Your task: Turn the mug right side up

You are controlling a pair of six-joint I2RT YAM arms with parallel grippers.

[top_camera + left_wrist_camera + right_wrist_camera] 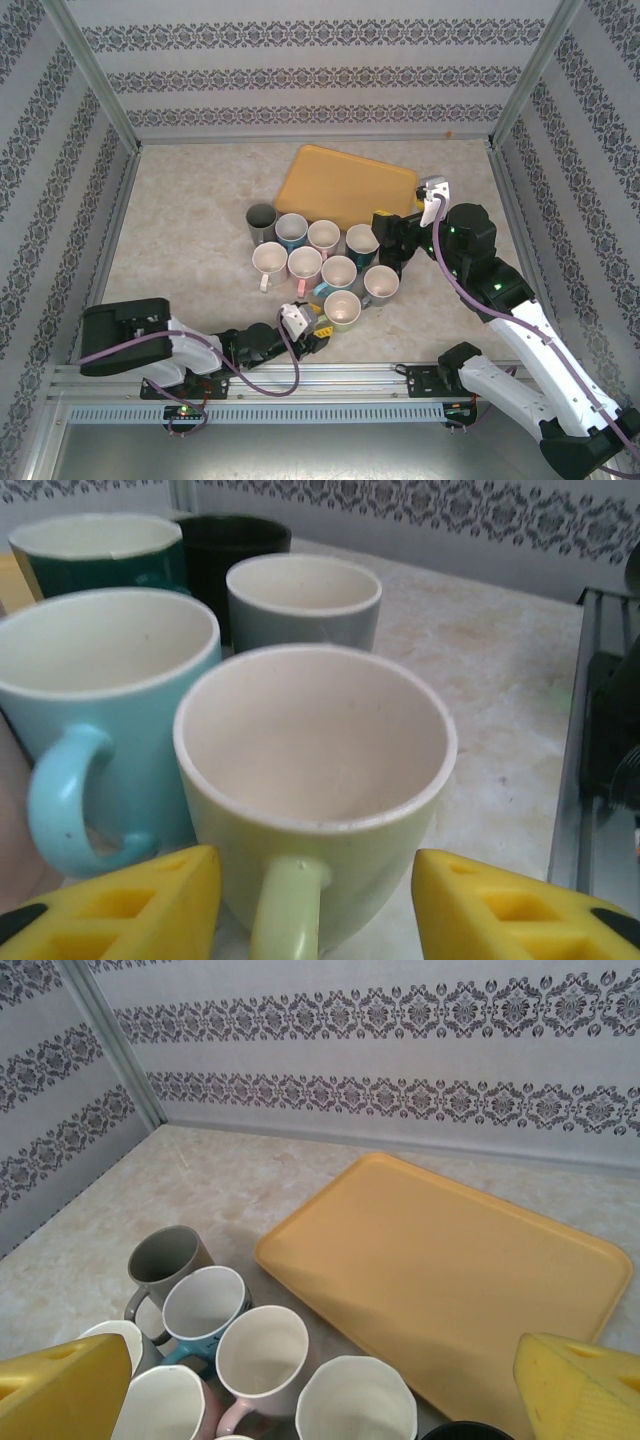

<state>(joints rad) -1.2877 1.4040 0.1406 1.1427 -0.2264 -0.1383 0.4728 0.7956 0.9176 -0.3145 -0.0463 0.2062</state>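
Several mugs stand clustered mid-table, every one I can see with its mouth up. The nearest is a pale green mug (342,310) (315,770), upright, its handle pointing at my left gripper (312,335) (315,880). That gripper is open, with the yellow fingers (130,905) either side of the handle and not touching it. My right gripper (392,240) (322,1360) hangs open above the cluster's right side, holding nothing. Below it is a black mug (165,1258), with a dark teal mug beside it.
A yellow tray (345,185) (450,1260) lies flat behind the mugs. A light blue mug (100,700), a grey mug (303,600), a dark teal mug (95,555) and a black mug (235,540) crowd behind the green one. Patterned walls enclose the table; a metal rail (300,380) runs along the near edge.
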